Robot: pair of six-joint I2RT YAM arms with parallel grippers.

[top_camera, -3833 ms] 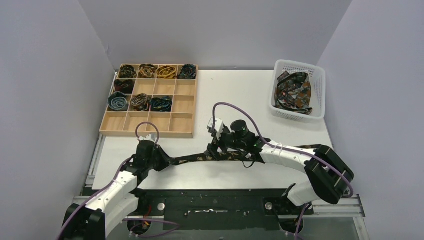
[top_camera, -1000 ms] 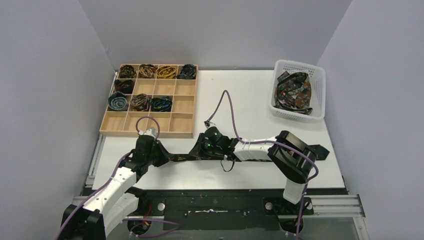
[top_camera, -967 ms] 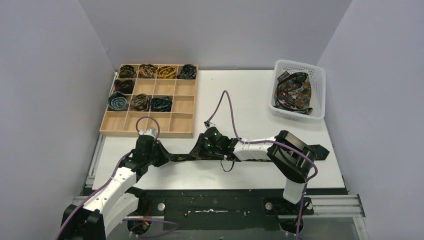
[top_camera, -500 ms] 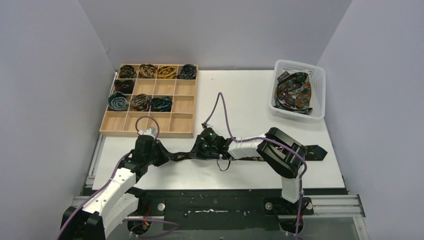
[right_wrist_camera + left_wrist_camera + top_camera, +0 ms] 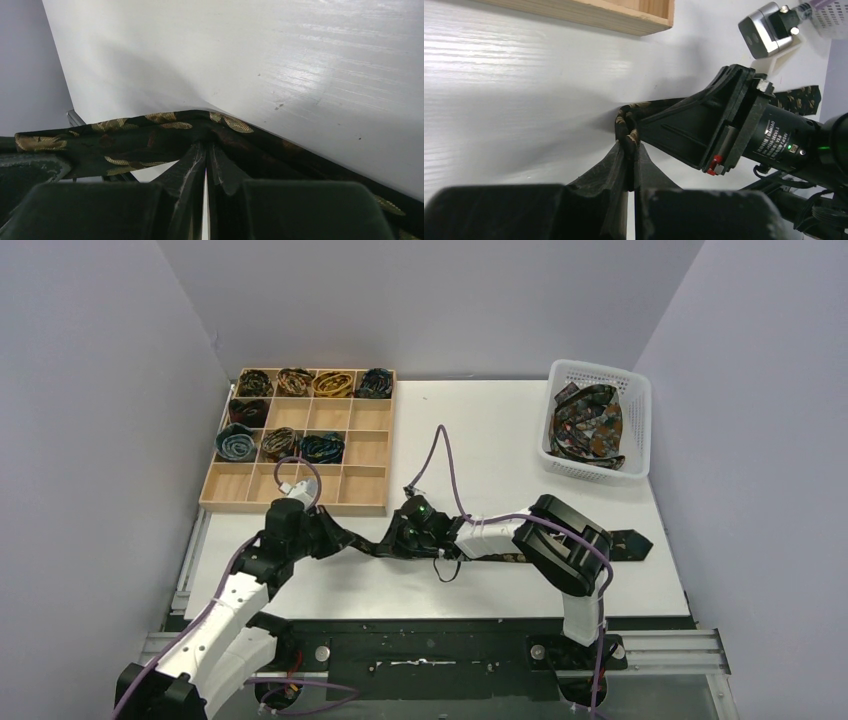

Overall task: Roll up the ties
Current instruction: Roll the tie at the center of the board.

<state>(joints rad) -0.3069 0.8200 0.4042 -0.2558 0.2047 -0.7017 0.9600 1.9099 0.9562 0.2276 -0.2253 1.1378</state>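
A dark tie with gold leaf print (image 5: 628, 543) lies across the near part of the table, its wide end at the right. My left gripper (image 5: 343, 539) is shut on its narrow end (image 5: 626, 131), which is folded into a small hump. My right gripper (image 5: 390, 542) is shut on the same tie (image 5: 165, 125) a short way along, close to the left one. In the left wrist view the right gripper's black fingers (image 5: 684, 120) lie just beyond my left gripper (image 5: 628, 150). My right gripper (image 5: 206, 145) pinches the cloth from above. The right arm hides the tie's middle stretch.
A wooden tray (image 5: 295, 508) at the back left holds several rolled ties (image 5: 281, 443) in its far compartments. A white basket (image 5: 640, 410) at the back right holds a heap of loose ties (image 5: 588, 425). A purple cable (image 5: 440, 455) loops above the right wrist.
My left gripper has lifted and moved toward the right gripper, so the tie between them has gone from taut to humped. The right arm's elbow has swung left.
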